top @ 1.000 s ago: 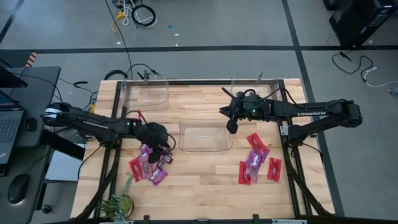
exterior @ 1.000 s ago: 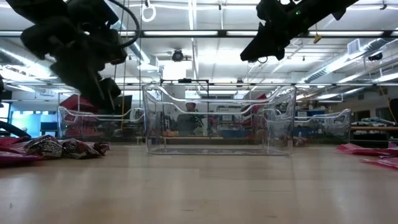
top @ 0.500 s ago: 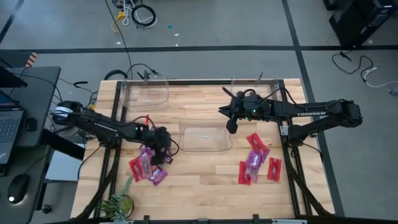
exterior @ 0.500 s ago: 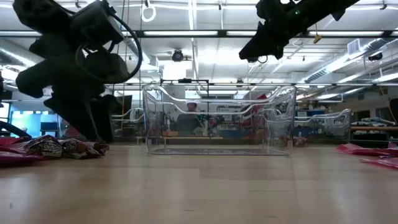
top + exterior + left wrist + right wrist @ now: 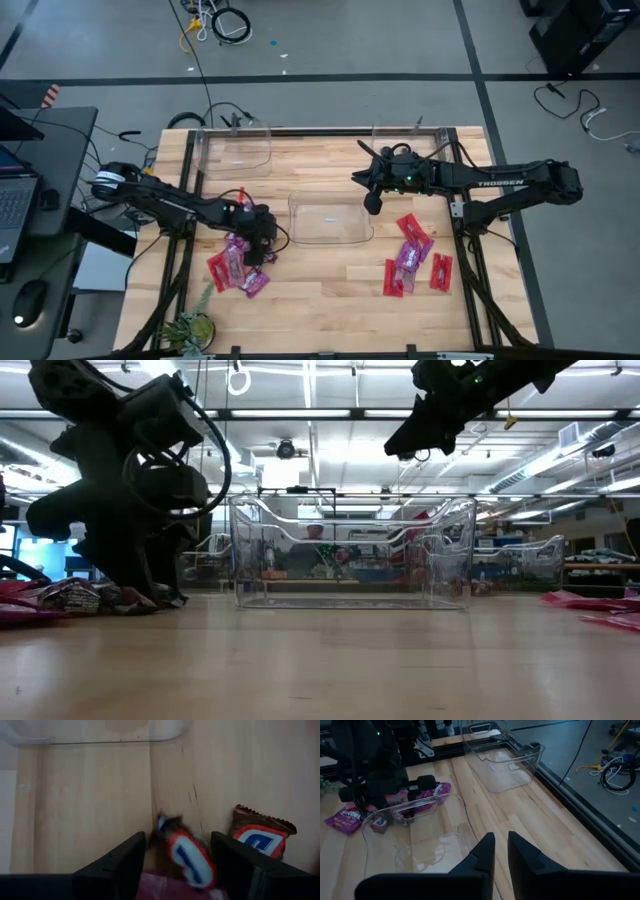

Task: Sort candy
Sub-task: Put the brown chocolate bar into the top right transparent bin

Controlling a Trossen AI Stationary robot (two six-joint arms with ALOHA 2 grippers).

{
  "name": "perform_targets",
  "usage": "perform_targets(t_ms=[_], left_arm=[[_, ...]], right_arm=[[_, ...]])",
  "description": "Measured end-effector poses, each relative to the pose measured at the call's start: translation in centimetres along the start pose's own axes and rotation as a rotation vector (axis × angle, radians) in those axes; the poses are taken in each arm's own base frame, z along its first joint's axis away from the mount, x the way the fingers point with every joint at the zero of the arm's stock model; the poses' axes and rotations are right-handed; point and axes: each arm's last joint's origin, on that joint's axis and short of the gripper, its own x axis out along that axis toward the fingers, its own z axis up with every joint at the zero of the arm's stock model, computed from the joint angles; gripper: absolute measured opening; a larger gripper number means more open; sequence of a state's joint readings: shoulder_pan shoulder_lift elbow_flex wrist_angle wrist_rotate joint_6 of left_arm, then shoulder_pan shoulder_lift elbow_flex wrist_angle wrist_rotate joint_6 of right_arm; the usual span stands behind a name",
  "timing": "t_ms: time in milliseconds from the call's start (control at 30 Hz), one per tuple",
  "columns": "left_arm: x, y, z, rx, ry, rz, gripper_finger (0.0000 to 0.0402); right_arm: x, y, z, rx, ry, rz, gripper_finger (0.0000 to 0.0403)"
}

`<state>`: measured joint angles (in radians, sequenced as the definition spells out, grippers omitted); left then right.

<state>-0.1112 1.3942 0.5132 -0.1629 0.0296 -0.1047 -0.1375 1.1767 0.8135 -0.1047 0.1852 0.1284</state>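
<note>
A pile of candy packets (image 5: 232,266), red, magenta and dark brown, lies flat on the table's left side. My left gripper (image 5: 258,247) is down at that pile, open. In the left wrist view its fingers (image 5: 118,866) stand on either side of a dark brown packet (image 5: 183,856) with a red, white and blue mark. A second brown packet (image 5: 262,835) lies beside it. More red and magenta packets (image 5: 412,247) lie on the table's right side. My right gripper (image 5: 372,204) hangs high over the middle bin's far right corner, shut (image 5: 501,856).
A clear bin (image 5: 330,220) stands in the table's middle. Two more clear bins sit at the far edge, one left (image 5: 238,150) and one right (image 5: 410,142). A small plant (image 5: 190,326) stands at the near left corner. Bare wood lies near the middle bin.
My left gripper has come down from well above the table onto the left candy pile, with hardly any sideways shift. In the low view it now reaches table height beside the packets. The right arm has kept still.
</note>
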Motion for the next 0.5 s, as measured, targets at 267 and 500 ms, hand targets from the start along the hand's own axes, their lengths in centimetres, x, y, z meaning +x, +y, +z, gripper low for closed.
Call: perform_targets(t_ms=[267, 500], left_arm=[[-1.7, -0.2, 1.6, 0.029, 0.109, 0.002, 0.0114], [-3.1, -0.6, 3.7, 0.084, 0.113, -0.046, 0.0021]], right_arm=[[0.0, 0.0, 0.1, 0.000, -0.009, 0.001, 0.0037], [-0.1, 0.0, 0.2, -0.037, -0.005, 0.001, 0.0039]])
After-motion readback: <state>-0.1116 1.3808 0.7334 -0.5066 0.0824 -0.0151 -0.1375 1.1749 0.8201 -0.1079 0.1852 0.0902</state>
